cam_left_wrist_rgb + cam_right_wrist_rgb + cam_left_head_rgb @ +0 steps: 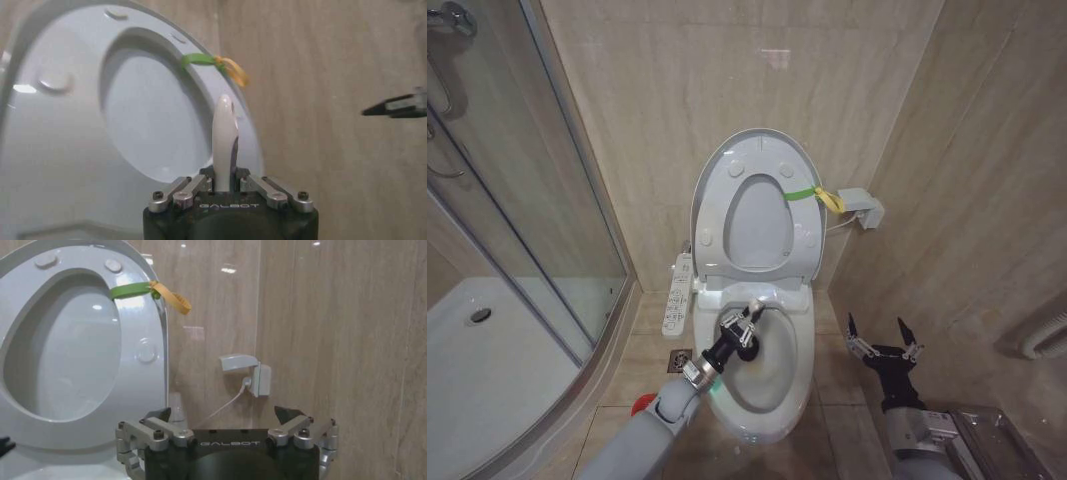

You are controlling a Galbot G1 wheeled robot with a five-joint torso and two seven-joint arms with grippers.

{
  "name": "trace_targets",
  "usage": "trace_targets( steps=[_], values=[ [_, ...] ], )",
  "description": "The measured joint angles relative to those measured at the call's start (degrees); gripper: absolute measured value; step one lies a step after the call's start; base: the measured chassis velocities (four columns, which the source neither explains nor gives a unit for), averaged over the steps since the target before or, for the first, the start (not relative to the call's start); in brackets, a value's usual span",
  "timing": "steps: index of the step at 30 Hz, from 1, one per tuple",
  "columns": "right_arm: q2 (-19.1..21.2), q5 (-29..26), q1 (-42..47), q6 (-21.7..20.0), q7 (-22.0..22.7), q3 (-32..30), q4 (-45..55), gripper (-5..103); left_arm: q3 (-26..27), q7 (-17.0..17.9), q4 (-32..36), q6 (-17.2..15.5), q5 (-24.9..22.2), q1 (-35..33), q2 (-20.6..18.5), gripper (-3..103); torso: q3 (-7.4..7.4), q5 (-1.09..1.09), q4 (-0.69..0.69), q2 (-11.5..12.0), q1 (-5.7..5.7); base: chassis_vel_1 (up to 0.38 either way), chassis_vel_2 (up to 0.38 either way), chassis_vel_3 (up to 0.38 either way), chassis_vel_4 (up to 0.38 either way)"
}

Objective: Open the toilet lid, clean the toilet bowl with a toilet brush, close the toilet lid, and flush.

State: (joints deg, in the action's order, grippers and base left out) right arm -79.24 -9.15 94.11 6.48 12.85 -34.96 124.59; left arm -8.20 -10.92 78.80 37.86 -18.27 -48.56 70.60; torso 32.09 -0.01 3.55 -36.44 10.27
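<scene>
The toilet lid point(752, 150) stands raised against the back wall with the seat ring up against it, and a green-and-yellow strap point(812, 194) hangs at its edge. Below it the toilet bowl point(777, 365) lies uncovered. My left gripper point(745, 328) hovers over the bowl's back half, shut on the toilet brush. Its thin white handle point(225, 135) sticks out between the fingers toward the lid point(60, 130), and the bristle head shows beneath the gripper. My right gripper point(882, 335) hangs open and holds nothing, right of the toilet and near the side wall. The right wrist view shows it point(223, 417) facing the wall right of the lid.
A white buttoned side panel point(678, 293) sits on the toilet's left, with a floor drain point(679, 358) and a red object point(640, 405) below it. A glass shower enclosure with a white tray point(487, 350) fills the left. A small white wall box point(863, 207) is right of the lid.
</scene>
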Motion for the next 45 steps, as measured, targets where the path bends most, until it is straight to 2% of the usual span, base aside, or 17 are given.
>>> trace_targets(
  steps=[6, 11, 20, 29, 34, 45],
  values=[
    [0.0, 0.0, 0.0, 0.0, 0.0, 0.0, 0.0, 100, 2.38, 3.77, 3.78, -0.77, 0.94, -2.1, 0.13, 18, 0.0, 0.01, 0.0, 0.0, 0.0, 0.0, 0.0, 0.0, 0.0],
    [0.0, 0.0, 0.0, 0.0, 0.0, 0.0, 0.0, 100, 4.12, 5.21, 7.83, -0.99, 0.96, -4.08, 0.01, 18, 0.0, 0.0, 0.01, 0.01, 0.0, 0.0, 0.0, 0.0, 0.0],
    [0.0, 0.0, 0.0, 0.0, 0.0, 0.0, 0.0, 100, 6.71, 5.5, 15.15, -1.77, 1.37, -9.34, -1.85, 18, 0.0, 0.0, 0.0, 0.01, 0.0, 0.0, 0.0, 0.0, 0.0],
    [0.0, 0.0, 0.0, 0.0, 0.0, 0.0, 0.0, 100, 12.08, 4.28, 21.61, -1.03, 4.8, -16.31, -3.7, 18, 0.0, 0.0, 0.0, 0.01, 0.0, 0.0, 0.0, 0.0, 0.0],
    [0.0, 0.0, 0.0, 0.0, 0.0, 0.0, 0.0, 100, 15.16, 5.13, 28.86, -1.63, 5.18, -21.52, -5.64, 18, -0.01, 0.0, 0.0, 0.01, 0.0, 0.0, 0.0, 0.0, 0.0],
    [0.0, 0.0, 0.0, 0.0, 0.0, 0.0, 0.0, 100, 17.83, 6.52, 37.94, -2.32, 5.3, -28.36, -7.79, 18, 0.0, 0.01, 0.0, 0.01, 0.0, 0.0, 0.0, 0.0, 0.0]
  ],
)
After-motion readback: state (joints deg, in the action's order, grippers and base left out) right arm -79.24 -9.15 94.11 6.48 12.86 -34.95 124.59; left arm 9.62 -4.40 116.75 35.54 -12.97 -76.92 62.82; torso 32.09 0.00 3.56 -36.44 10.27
